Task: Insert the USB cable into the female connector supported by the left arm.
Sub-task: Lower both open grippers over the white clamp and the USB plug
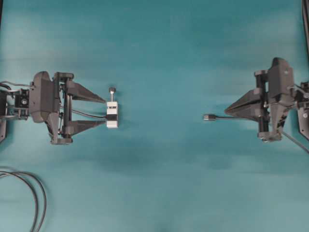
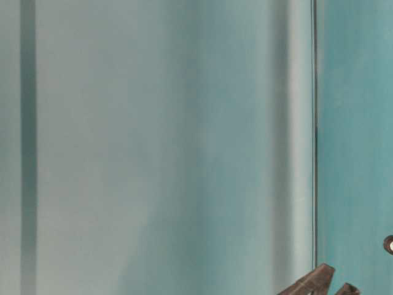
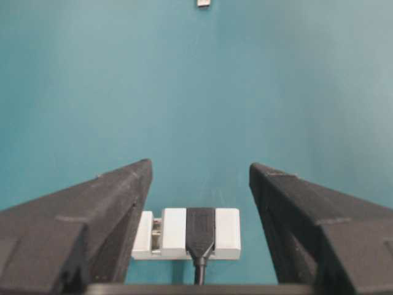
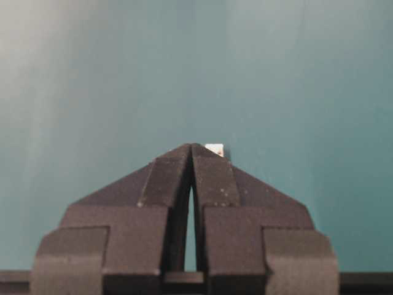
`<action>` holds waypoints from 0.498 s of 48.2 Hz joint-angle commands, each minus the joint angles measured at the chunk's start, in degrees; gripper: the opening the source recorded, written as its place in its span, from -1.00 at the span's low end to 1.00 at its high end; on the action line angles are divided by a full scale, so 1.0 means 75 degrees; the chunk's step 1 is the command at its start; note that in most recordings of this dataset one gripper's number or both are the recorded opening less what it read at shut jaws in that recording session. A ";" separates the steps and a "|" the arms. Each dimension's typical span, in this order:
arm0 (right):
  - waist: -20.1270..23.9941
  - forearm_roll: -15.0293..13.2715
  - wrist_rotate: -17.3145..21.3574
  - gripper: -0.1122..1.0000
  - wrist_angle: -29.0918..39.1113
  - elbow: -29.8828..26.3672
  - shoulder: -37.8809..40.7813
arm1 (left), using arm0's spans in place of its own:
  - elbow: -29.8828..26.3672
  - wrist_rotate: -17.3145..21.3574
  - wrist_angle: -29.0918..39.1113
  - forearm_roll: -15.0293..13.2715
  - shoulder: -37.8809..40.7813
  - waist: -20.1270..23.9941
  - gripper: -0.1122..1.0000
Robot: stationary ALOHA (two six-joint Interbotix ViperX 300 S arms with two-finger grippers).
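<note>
Overhead exterior: left fingers (image 1: 105,112) spread around blocky white female connector (image 1: 112,117); right fingers (image 1: 227,112) pinched together.

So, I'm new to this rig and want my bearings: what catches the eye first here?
Two black grippers face each other across a bare teal table. On the left, the left gripper stands wide open around the female connector, a small white block. On the right, the right gripper is shut, and the USB cable pokes out towards the middle.

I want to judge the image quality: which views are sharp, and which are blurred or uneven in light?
Overhead: soft, with dark bands across the teal table. Table-level: blurred, washed-out streaks. Left wrist: female connector sharp. Right wrist: claw sharp, pale glare at upper left.
</note>
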 commanded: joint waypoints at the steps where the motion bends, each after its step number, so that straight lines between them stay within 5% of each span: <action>1: -0.0012 0.0000 0.0012 -0.79 -0.0258 -0.0129 0.0316 | -0.0035 0.0012 -0.0176 -0.0012 0.0117 0.0012 0.57; 6: -0.0012 -0.0012 0.0105 -0.57 -0.0598 -0.0105 0.0715 | -0.0023 0.0012 -0.0305 -0.0012 0.0316 0.0012 0.57; 17: -0.0105 0.0000 0.0352 0.49 -0.1020 -0.0129 0.1512 | 0.0094 0.0000 -0.0820 -0.0012 0.0867 0.0012 0.57; 24: -0.0105 0.0000 0.0328 0.34 -0.1055 -0.0199 0.1875 | 0.0117 0.0059 -0.1266 -0.0012 0.1266 0.0035 0.57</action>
